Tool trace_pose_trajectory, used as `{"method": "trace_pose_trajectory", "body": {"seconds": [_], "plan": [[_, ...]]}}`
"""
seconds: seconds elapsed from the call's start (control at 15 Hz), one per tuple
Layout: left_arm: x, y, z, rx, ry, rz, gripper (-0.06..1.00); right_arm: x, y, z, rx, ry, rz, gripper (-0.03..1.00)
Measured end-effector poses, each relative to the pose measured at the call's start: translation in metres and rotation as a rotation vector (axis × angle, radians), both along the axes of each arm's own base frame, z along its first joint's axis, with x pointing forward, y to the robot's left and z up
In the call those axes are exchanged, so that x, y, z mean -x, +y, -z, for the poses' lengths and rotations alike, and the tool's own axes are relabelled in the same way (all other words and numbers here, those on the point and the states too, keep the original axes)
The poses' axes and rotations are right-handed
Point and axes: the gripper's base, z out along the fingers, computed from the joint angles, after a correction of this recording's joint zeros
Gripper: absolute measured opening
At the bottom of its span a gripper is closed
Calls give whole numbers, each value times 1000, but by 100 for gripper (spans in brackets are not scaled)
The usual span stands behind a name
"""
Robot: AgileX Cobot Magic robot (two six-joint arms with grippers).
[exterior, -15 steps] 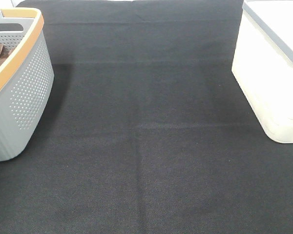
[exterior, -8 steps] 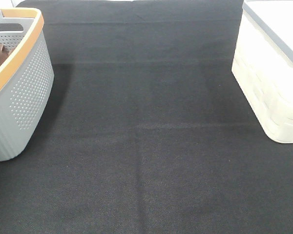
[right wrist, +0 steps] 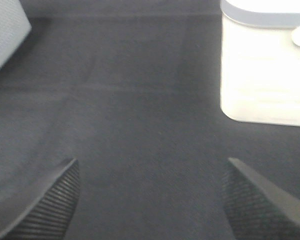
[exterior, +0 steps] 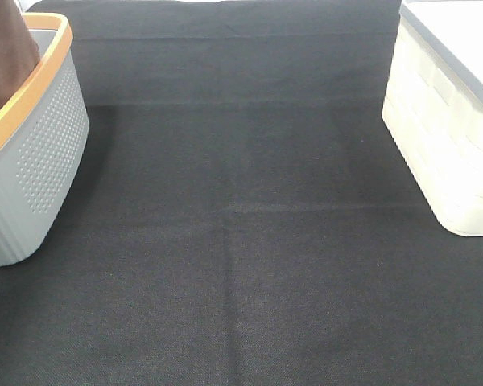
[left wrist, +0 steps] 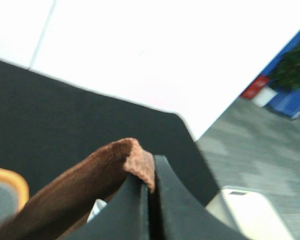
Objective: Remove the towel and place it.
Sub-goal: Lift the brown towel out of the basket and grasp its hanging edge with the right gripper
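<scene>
Left gripper [left wrist: 151,189] pinched the towel [left wrist: 85,182], half out of the basket [exterior: 44,153] — removal looked underway; next, raise it clear. Right gripper [right wrist: 150,197] gaped empty.

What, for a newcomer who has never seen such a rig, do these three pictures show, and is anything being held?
This is a robot with two arms, each ending in a pinching tool. One picture looks down from a camera mounted high, and the other two come from cameras on the arms' wrists. The high view shows a black-covered table, with a grey basket with an orange rim on the left and a white bin on the right. The left tool is shut on the edge of a brown towel, which stretches up out of the basket in the high view. The right tool is open and empty above the table, with the white bin nearby.
</scene>
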Motion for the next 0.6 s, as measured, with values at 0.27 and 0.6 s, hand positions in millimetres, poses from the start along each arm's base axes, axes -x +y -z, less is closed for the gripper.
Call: {"method": "trace_pose_trajectory", "body": {"seconds": [0.27, 0.6], "plan": [[6, -26, -16, 100, -133, 143, 0, -18, 11, -18, -151, -16, -52, 74], [10, -66, -30, 122, -289, 216, 0, -54, 35, -37, -367, -13, -288, 74]]}}
